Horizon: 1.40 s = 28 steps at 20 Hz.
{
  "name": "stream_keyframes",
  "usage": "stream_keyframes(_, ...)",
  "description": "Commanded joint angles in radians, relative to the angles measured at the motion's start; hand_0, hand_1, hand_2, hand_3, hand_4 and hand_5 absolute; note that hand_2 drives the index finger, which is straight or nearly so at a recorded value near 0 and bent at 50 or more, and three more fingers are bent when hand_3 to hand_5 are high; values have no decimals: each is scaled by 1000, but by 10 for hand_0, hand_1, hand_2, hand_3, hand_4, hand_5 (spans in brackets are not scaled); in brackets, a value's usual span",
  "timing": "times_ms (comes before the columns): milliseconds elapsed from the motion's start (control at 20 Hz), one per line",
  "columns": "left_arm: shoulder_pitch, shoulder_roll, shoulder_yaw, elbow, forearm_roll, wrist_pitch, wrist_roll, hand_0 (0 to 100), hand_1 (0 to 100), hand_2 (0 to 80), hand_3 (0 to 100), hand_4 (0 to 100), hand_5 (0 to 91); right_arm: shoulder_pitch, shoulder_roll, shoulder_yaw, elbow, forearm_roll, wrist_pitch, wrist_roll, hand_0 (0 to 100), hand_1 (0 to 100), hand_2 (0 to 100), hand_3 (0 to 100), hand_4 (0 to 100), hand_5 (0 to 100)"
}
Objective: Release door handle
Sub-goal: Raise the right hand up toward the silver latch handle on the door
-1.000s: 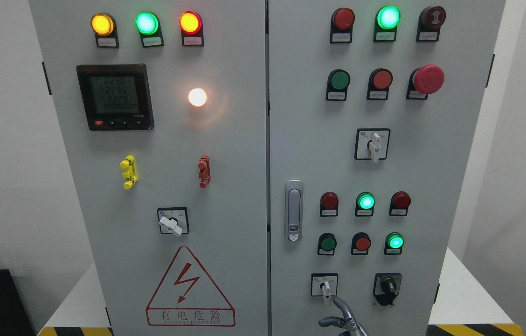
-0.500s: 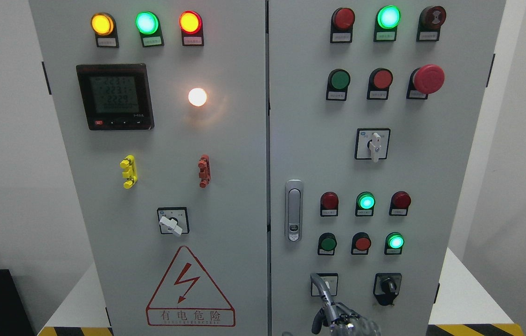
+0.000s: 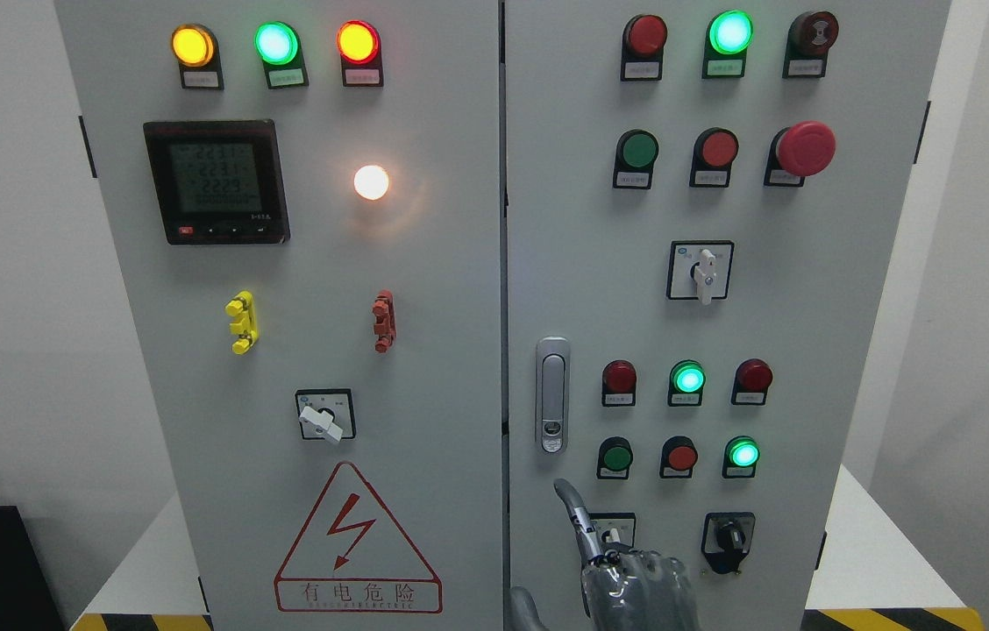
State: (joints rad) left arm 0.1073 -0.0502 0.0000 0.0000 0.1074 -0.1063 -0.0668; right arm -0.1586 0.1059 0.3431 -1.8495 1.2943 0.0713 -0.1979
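A: Head view first: where is the silver metal door handle (image 3: 552,396)?

B: On the left edge of the grey cabinet's right-hand door (image 3: 810,368), upright in its recess, just right of the seam between the two doors. Nothing is touching it.

A: And the hand?

B: One grey robot hand (image 3: 626,570) shows at the bottom, its arm coming up right of the middle, so I call it the right hand. Its forefinger (image 3: 572,508) is stretched up and to the left, the tip below the handle and near it but clear of it. The other fingers look curled at the knuckles, though the frame edge cuts them, so I hedge on that. It grips nothing.

A: What has changed?

B: A second ago only fingertips peeped in at the bottom edge; half a second ago the finger lay over the small white rotary switch (image 3: 610,533). Now the hand is higher and the fingertip nearer the handle.

A: So, for releasing it?

B: The handle is still latched flat in its recess. To my judgement the hand is heading towards it, not away, so the release would come from the forefinger pressing the button at the handle's lower end. The left hand is out of sight.
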Motion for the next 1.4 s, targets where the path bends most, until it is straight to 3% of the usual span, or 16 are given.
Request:
stream_keyframes(0,-1,0,-14,20,0,0,-1,120,389,0,0,0,0,-64,11,34,39,25,51,31,367,287,0,1000,1000,998)
stream_keyframes(300,0,0,-14,20,0,0,-1,120,389,0,0,0,0,-87,3,28,78,31,59,60,386,283,0,1000,1000,998)
stream_keyframes(450,0,0,-14,20,0,0,-1,120,389,0,0,0,0,-105,3,28,92,30,97,84,398,282,0,1000,1000,998)
stream_keyframes(650,0,0,-14,20,0,0,-1,120,389,0,0,0,0,-137,0,27,105,30,107,87,403,280,0,1000,947,998)
stream_keyframes(1350,0,0,-14,20,0,0,-1,120,389,0,0,0,0,-138,1,25,132,28,133,81,414,279,0,1000,999,997)
